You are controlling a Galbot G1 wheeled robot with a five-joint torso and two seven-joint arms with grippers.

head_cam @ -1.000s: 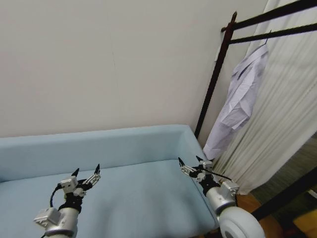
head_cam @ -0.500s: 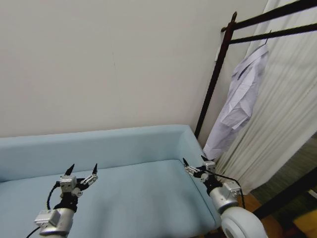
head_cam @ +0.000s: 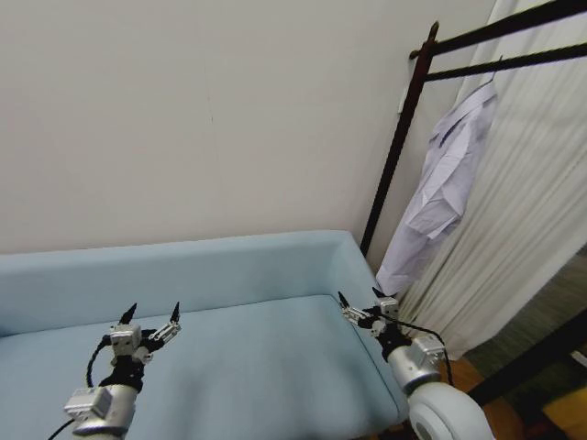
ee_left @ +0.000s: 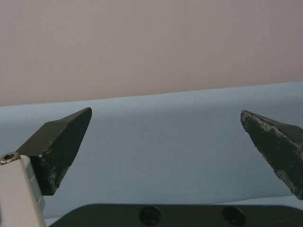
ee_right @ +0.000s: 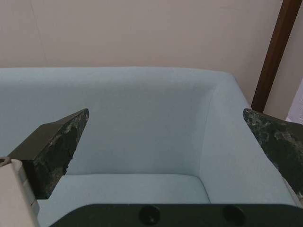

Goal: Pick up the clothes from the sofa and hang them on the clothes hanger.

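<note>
A white shirt hangs from the dark clothes rack to the right of the pale blue sofa. My left gripper hovers open over the sofa seat at the lower left, nothing between its fingers. At the sofa's right end my right gripper is open too and holds nothing, its fingers pointing toward the backrest and armrest corner. The rack's dark post rises behind that corner.
A plain cream wall stands behind the sofa. White curtains hang behind the rack at the right. Wooden floor and a dark bar lie past the sofa's right end.
Both arms have moved only a little since one second ago. Over the last half second nothing moved.
</note>
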